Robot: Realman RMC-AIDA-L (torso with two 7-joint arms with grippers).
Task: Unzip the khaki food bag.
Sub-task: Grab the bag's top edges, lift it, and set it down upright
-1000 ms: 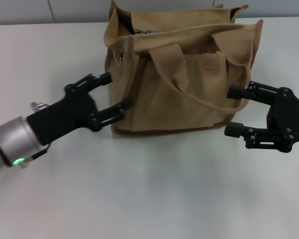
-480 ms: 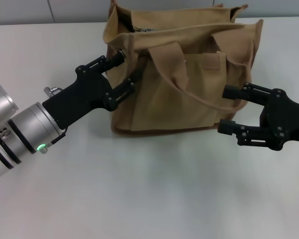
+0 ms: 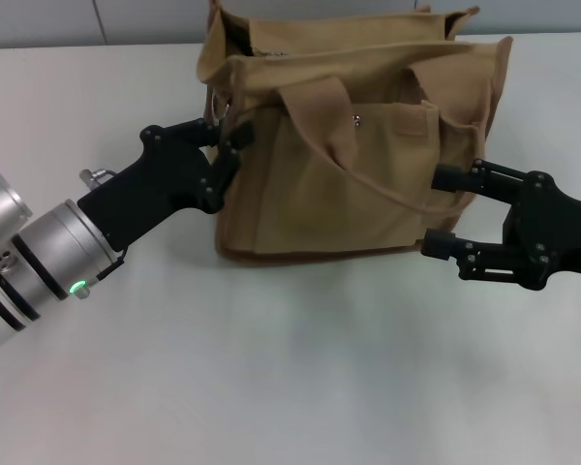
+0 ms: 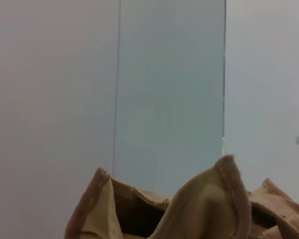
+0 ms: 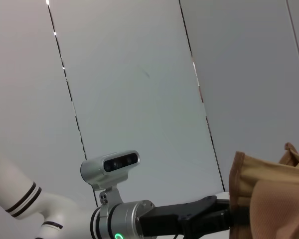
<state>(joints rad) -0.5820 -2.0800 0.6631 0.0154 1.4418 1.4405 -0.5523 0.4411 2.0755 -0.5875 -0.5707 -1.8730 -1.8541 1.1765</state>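
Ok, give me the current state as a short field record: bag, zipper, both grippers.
bag: khaki bag upright on the table, handle drooping over its front
zipper: along the top; how far it is open cannot be told
left gripper: at the bag's left upper corner, jaws close together on it
right gripper: at the bag's right lower side, jaws apart, one above the other

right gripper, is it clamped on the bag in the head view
No, the right gripper sits open at the right end of the khaki food bag, its two fingers spread apart with nothing pinched between them.
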